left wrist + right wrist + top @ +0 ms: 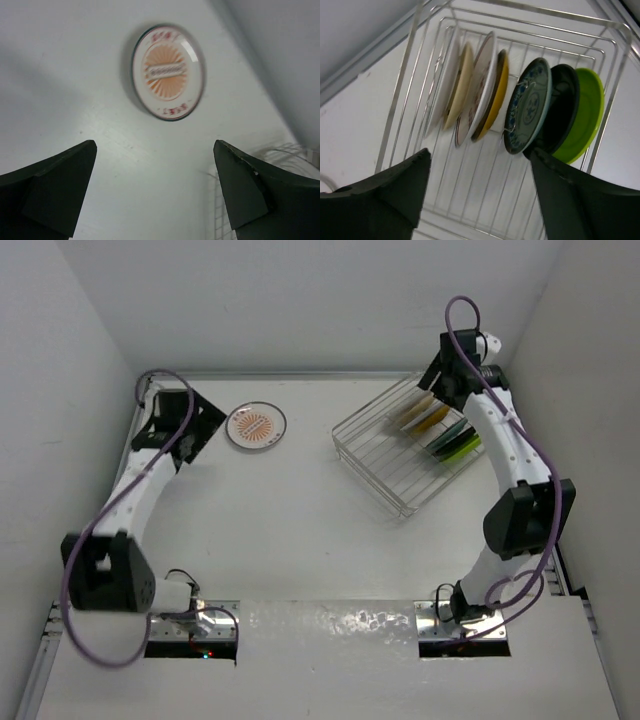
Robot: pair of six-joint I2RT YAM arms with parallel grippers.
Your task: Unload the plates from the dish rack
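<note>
One white plate with an orange printed mark [256,426] lies flat on the table at the back left; it also shows in the left wrist view [167,72]. My left gripper [203,428] is open and empty just left of it, jaws wide apart [155,190]. The wire dish rack [385,475] stands at the back right. Several plates stand on edge in it: cream [455,82], white printed [479,85], mustard [497,92], teal-blue [527,112], black [563,112], lime green [587,117]. My right gripper [440,380] is open and empty above the rack [480,190], near the plates.
White walls close the table in on the left, back and right. The rack's corner [220,220] shows at the lower right of the left wrist view. Purple cables loop over both arms. The arm bases [190,625] sit at the near edge.
</note>
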